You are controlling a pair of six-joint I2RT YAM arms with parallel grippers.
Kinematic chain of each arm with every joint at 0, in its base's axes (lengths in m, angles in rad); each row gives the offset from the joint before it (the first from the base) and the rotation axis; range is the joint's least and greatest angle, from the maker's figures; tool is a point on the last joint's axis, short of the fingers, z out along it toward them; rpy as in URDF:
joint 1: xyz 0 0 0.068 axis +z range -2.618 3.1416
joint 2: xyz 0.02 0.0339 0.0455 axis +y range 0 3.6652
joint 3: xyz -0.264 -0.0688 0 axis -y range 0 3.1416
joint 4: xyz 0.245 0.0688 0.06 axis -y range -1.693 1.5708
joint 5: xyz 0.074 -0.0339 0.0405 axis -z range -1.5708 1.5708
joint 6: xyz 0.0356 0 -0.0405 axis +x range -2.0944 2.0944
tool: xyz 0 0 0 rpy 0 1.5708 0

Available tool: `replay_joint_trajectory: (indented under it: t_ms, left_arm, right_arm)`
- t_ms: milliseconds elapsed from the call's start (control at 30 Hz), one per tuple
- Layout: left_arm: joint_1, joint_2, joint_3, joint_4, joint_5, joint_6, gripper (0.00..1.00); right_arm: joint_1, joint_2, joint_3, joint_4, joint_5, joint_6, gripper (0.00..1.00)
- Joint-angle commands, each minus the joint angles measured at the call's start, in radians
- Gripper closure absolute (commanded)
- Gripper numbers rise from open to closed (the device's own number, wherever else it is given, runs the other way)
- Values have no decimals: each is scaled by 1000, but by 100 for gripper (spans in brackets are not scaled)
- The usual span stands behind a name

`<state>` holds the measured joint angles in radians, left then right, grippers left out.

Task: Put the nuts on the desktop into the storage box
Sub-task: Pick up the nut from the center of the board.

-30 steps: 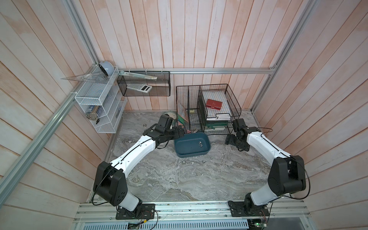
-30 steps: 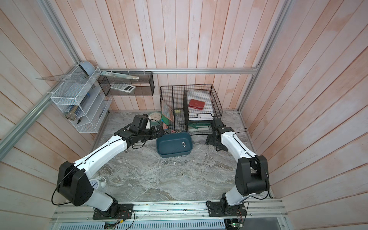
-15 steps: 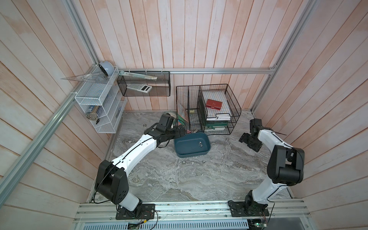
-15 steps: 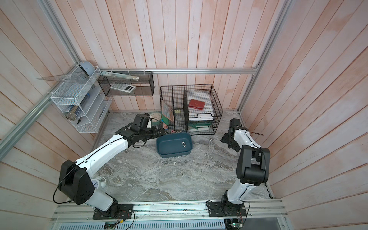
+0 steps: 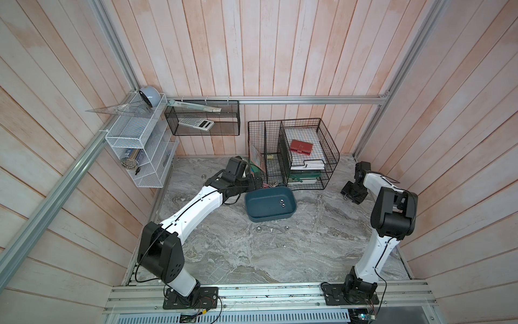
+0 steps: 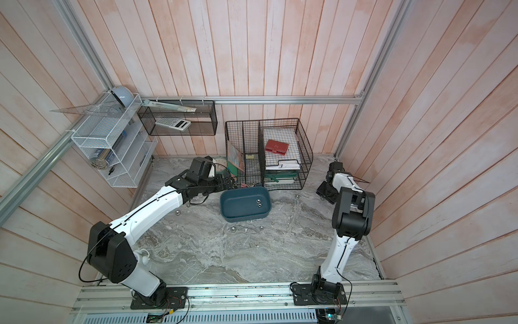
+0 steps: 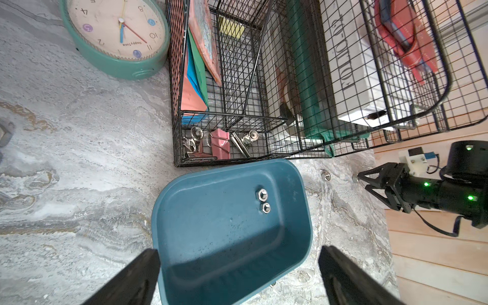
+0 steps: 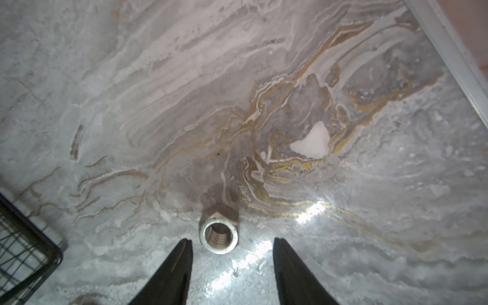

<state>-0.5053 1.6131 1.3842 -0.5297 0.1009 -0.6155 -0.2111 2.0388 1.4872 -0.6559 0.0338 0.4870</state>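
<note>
Silver metal lies just ahead of your right fingers (image 8: 171, 272): one nut (image 8: 218, 232) rests on the bench (image 8: 184, 105) at the tips, closer to one finger than to the other. Those fingers stand apart, with a gap wider than the nut, and neither touches it.

That offset is your first risk. On a squeeze, one finger would likely meet the nut first and shove it sideways, and so small and smooth a piece could skid on the polished marble or pop free. Its threaded bore faces the wrist camera, so it is lying flat. You cannot tell from these views whether the tips are low enough to catch it.

Farther out, the storage box (image 7: 211, 224) sits just in front of the black wire organiser (image 7: 237, 79), with two nuts (image 7: 261, 195) already inside. Your left fingers (image 7: 132, 280) are spread wide on either side of its near end, well above the rim, and neither touches it. A nudge there would slide the box and spoil your drop point.

Other loose nuts (image 5: 258, 229) lie on the bench before the box. The binder clips (image 7: 219, 144) in the organiser shine too, so don't mistake them for nuts.
</note>
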Motion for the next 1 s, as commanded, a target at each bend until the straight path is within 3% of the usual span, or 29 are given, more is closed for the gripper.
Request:
replay_joint_trajectory:
  t_ms: [0, 533, 967]
  left_arm:
    - [-3, 18, 29, -7, 2, 18, 0]
    - [-2, 9, 20, -17, -7, 26, 0]
    - [-2, -3, -3, -1, -4, 11, 0]
  right_arm:
    - [-1, 11, 31, -36, -8, -19, 46]
    - [18, -39, -57, 63, -34, 32, 46]
    - [-13, -19, -39, 43, -39, 9, 47]
